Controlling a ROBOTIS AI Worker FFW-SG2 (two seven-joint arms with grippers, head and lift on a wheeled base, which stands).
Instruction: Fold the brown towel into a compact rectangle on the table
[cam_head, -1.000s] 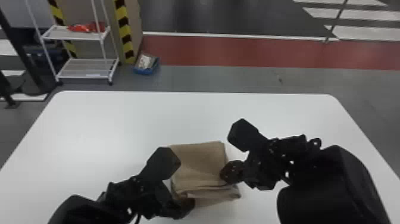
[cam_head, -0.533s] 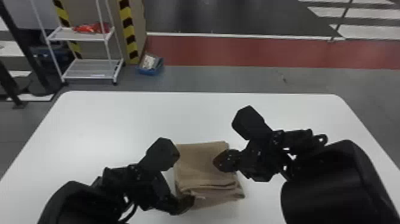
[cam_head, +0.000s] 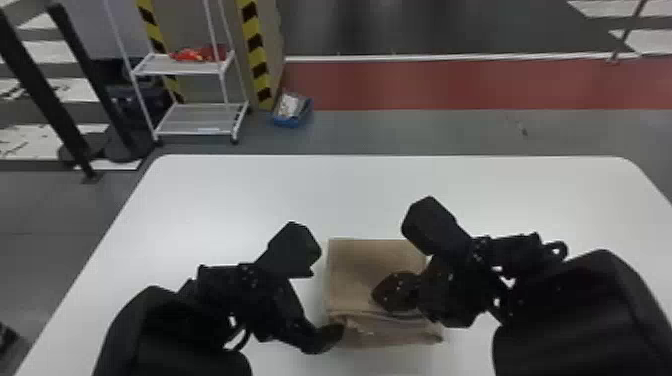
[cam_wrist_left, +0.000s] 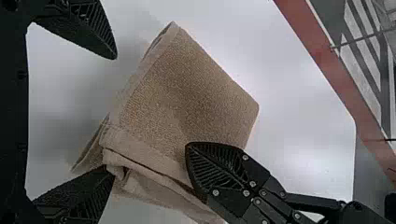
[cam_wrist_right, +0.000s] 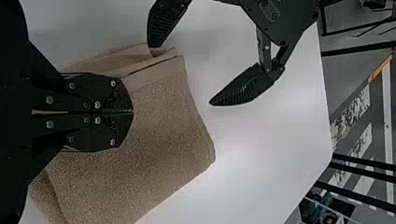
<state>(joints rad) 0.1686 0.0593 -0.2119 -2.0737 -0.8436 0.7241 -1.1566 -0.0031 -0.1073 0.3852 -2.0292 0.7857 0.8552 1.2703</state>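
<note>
The folded brown towel (cam_head: 376, 265) lies on the white table, its near edge showing rumpled, stacked layers. My left gripper (cam_head: 327, 338) is at the towel's near left corner; in its wrist view the left gripper (cam_wrist_left: 113, 114) stands open, one finger beside the towel's layered edge (cam_wrist_left: 149, 177) and the other over bare table. Over the middle of the towel is my right gripper (cam_head: 387, 295). Seen from its own wrist, the right gripper (cam_wrist_right: 132, 112) has its fingers pressed together above the towel (cam_wrist_right: 154, 135), with no cloth visible between them.
White tabletop (cam_head: 300, 192) surrounds the towel, and the two grippers are close together over it. Beyond the far edge stand a white shelf rack (cam_head: 192, 120) and a blue box (cam_head: 291, 111) on the floor.
The head view has shifted, putting everything farther right. Relative to the towel, my right gripper has moved left across it, and my left gripper has drawn slightly outward to the left.
</note>
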